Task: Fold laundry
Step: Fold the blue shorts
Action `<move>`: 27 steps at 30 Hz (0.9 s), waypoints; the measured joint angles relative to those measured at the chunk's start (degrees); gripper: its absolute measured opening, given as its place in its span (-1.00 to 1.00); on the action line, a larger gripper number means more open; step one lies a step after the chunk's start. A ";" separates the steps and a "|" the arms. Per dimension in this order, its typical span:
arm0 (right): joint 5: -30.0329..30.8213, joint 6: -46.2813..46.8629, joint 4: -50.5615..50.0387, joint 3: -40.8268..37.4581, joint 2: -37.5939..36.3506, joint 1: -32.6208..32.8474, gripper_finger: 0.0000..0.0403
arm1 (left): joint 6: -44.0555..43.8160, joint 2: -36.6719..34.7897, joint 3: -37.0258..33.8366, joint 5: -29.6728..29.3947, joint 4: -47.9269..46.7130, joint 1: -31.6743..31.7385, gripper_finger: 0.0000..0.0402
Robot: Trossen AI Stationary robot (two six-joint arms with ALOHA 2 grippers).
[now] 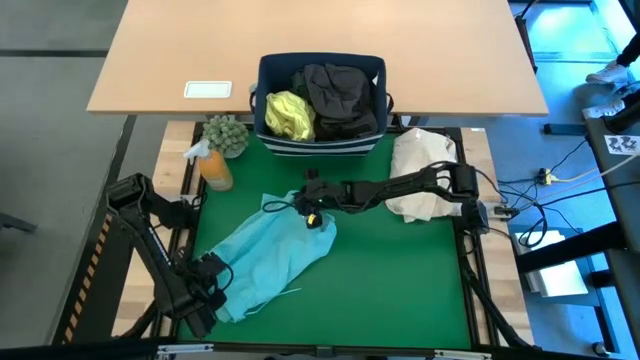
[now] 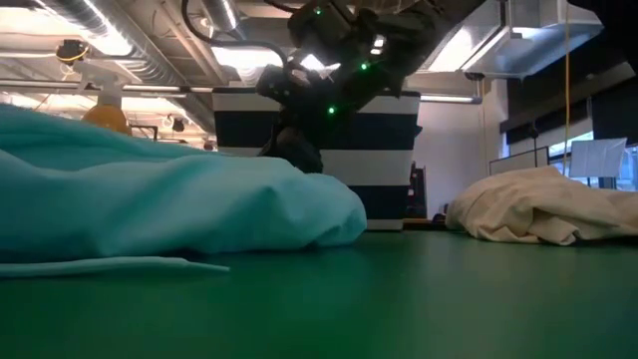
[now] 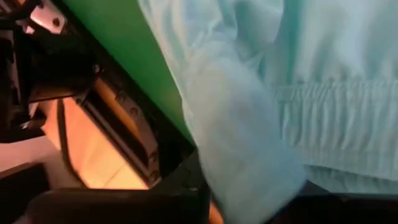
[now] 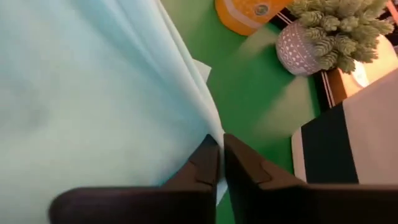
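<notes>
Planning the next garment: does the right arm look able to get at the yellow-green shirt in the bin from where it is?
Probably yes. The yellow-green shirt lies uncovered atop the bin, just beyond the right pincer, which first has to leave the turquoise garment.

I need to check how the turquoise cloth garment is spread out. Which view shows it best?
The high view: most of the turquoise cloth garment lies in sight on the green mat. The low view shows only its near edge; both wrist views show close-up folds.
</notes>
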 joint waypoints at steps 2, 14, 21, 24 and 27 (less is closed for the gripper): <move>-0.11 0.02 -2.27 1.58 -0.07 0.12 -0.69 | 0.44 -0.01 0.00 1.57 -1.14 0.01 -0.60; 5.90 0.61 -24.11 14.78 -0.15 4.38 -0.09 | 4.65 -0.24 1.50 4.94 -6.19 1.33 -0.46; 3.70 2.00 -28.88 16.03 -0.61 8.14 -0.24 | 5.08 -0.31 2.82 1.41 -6.16 2.04 -0.46; -1.10 5.11 -32.49 16.01 -0.95 8.52 -0.36 | 5.10 -0.31 3.71 0.04 -6.19 2.02 -0.46; -7.53 8.56 -34.55 16.01 -0.95 8.27 -0.49 | 5.44 -0.31 6.23 -2.18 -6.20 2.02 -0.46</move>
